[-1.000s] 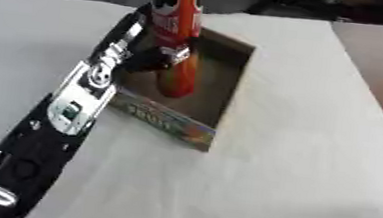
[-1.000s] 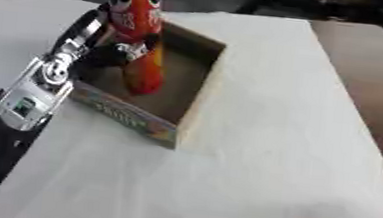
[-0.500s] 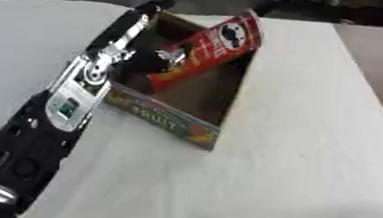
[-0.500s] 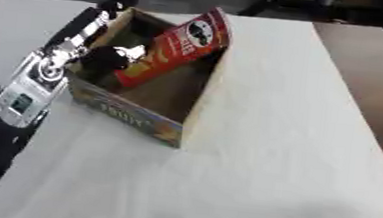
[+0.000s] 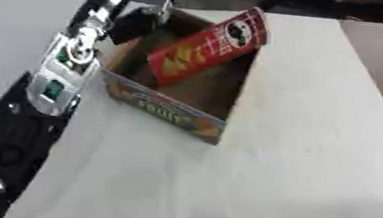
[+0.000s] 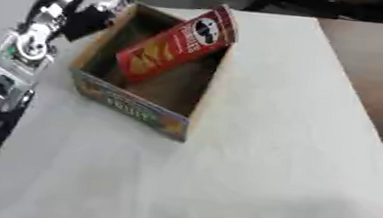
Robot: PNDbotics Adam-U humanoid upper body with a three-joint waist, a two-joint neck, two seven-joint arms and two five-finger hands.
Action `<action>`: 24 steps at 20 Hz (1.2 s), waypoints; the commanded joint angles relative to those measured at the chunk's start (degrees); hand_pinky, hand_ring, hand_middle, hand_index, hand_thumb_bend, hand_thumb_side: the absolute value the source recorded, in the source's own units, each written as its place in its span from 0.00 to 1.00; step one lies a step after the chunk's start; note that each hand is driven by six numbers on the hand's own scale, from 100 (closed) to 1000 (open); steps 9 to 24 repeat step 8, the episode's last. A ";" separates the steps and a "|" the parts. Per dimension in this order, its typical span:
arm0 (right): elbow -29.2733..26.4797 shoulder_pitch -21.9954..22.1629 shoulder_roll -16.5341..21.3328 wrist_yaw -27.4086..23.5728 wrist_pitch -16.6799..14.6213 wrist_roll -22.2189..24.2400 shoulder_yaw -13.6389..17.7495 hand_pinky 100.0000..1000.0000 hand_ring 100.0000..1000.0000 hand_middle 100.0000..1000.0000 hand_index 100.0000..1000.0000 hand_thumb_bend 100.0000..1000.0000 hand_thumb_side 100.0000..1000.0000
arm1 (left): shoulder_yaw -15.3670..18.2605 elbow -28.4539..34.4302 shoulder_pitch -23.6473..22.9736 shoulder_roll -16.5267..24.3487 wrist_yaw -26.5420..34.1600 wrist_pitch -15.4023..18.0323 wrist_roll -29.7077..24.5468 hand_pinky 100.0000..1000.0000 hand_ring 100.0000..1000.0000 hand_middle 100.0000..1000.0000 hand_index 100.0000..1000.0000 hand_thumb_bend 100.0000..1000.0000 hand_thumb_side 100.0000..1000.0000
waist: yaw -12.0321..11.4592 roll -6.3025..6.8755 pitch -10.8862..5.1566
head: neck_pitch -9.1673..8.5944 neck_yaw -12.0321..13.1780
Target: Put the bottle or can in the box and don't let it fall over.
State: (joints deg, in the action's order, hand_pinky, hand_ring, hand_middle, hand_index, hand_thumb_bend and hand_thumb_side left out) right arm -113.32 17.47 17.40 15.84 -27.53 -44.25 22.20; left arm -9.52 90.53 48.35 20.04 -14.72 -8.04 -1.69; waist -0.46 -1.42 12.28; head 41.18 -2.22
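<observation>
— From the left eye view, how far along is it?

— The tall red cardboard crisp can (image 5: 207,51) is inside the open brown cardboard box with a printed fruit front (image 5: 170,113), upper middle of the frame, but it isn't upright. It's tipped, its top resting on the box's far right rim. So it's in the box, yet the "don't fall over" part looks failed; I'd say it needs righting.

— And the hand?

— The left hand (image 5: 137,23) sits at the box's upper-left wall, apart from the can. Its fingers are spread open, holding nothing.

— Does the right eye view add anything?

— Same picture: the can leans diagonally across the box, which stands on the white tablecloth (image 6: 271,139). The right hand doesn't show.

— What's changed?

— A second ago the can stood upright with the hand round it; half a second ago it was already toppled, and the hand has since pulled away towards the upper left.
</observation>
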 commanded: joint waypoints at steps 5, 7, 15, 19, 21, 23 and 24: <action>-1.27 2.11 2.16 1.32 -8.94 -7.72 -1.30 0.79 0.60 0.74 0.82 0.00 0.46 | 7.07 20.15 -10.01 12.99 10.75 -2.73 10.46 1.00 1.00 0.90 0.91 0.00 0.58 | -3.00 -0.30 -2.82 | 1.45 1.68; -1.27 2.41 2.10 2.70 -8.85 -7.72 -2.54 0.79 0.61 0.75 0.83 0.00 0.45 | 8.68 23.04 -13.57 14.68 11.98 -2.08 12.97 1.00 1.00 0.88 0.90 0.00 0.58 | -3.65 -0.51 -3.09 | 1.34 2.58; -1.27 2.46 1.98 3.55 -8.50 -7.72 -3.23 0.79 0.61 0.75 0.83 0.00 0.45 | 9.35 23.56 -15.51 15.25 12.91 -0.63 13.80 1.00 1.00 0.87 0.89 0.00 0.58 | -3.90 -0.60 -3.11 | 1.21 3.10; -1.27 2.46 1.98 3.55 -8.50 -7.72 -3.23 0.79 0.61 0.75 0.83 0.00 0.45 | 9.35 23.56 -15.51 15.25 12.91 -0.63 13.80 1.00 1.00 0.87 0.89 0.00 0.58 | -3.90 -0.60 -3.11 | 1.21 3.10; -1.27 2.46 1.98 3.55 -8.50 -7.72 -3.23 0.79 0.61 0.75 0.83 0.00 0.45 | 9.35 23.56 -15.51 15.25 12.91 -0.63 13.80 1.00 1.00 0.87 0.89 0.00 0.58 | -3.90 -0.60 -3.11 | 1.21 3.10; -1.27 2.46 1.98 3.55 -8.50 -7.72 -3.23 0.79 0.61 0.75 0.83 0.00 0.45 | 9.35 23.56 -15.51 15.25 12.91 -0.63 13.80 1.00 1.00 0.87 0.89 0.00 0.58 | -3.90 -0.60 -3.11 | 1.21 3.10; -1.27 2.46 1.98 3.55 -8.50 -7.72 -3.23 0.79 0.61 0.75 0.83 0.00 0.45 | 9.35 23.56 -15.51 15.25 12.91 -0.63 13.80 1.00 1.00 0.87 0.89 0.00 0.58 | -3.90 -0.60 -3.11 | 1.21 3.10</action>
